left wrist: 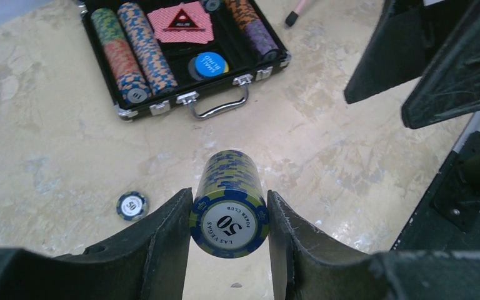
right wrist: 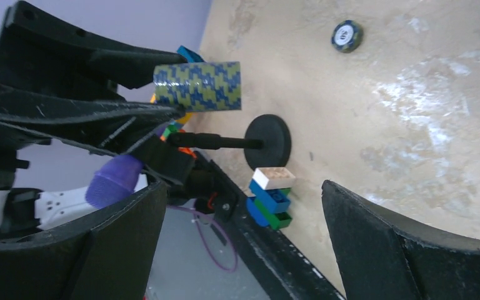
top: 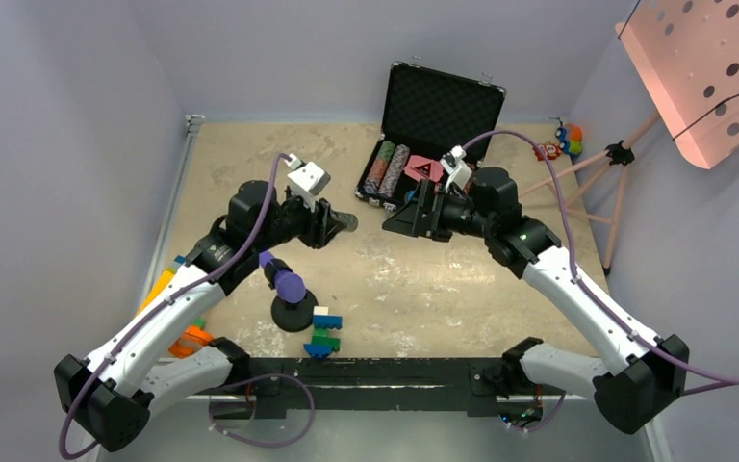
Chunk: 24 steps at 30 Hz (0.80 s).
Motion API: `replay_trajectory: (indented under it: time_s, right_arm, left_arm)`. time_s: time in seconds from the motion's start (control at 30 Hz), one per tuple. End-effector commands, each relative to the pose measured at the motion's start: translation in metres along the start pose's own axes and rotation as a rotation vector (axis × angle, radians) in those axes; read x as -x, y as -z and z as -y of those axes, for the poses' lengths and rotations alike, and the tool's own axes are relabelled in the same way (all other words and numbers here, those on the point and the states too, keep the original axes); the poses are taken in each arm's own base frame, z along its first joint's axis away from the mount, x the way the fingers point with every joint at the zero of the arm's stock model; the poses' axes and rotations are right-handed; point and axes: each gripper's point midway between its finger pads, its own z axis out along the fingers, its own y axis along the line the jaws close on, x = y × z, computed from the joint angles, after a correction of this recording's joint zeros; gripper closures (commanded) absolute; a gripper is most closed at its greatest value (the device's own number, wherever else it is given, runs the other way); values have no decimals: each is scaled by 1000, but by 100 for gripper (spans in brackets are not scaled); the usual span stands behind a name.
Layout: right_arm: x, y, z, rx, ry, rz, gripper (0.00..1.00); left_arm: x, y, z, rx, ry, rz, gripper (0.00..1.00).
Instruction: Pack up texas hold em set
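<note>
One chip stack [left wrist: 230,201] clamped sideways in left end effector [left wrist: 228,195], axis toward case [left wrist: 181,100], right end effector [right wrist: 242,186] agape

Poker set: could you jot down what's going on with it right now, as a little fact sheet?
Case: open on the table, lid up
Inside: chip rows, pink cards, blue button
Left tool: shut on a chip stack, held above the table
Right tool: open, empty
Loose chip: flat on the table, outside the case
</note>
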Motion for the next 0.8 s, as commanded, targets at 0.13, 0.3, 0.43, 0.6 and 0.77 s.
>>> replay_trajectory:
  time_s: [0.13, 0.3, 0.43, 0.6, 0.77]
  right_arm:
    - [-3, 0, -46, 109, -83, 6, 1]
    - [-14, -12, -59, 129, -82, -26, 1]
    - [-15, -15, -66, 143, -81, -31, 1]
    - [-17, -18, -65, 137, -88, -39, 1]
    - [-20, -22, -63, 132, -97, -49, 1]
  left_arm:
    - [50, 17, 62, -210, -150, 214, 100]
    - [46, 19, 75, -229, -181, 215, 100]
    - [44, 21, 81, -242, -191, 216, 100]
    - [45, 23, 85, -255, -196, 222, 100]
    - [43, 22, 90, -276, -195, 219, 100]
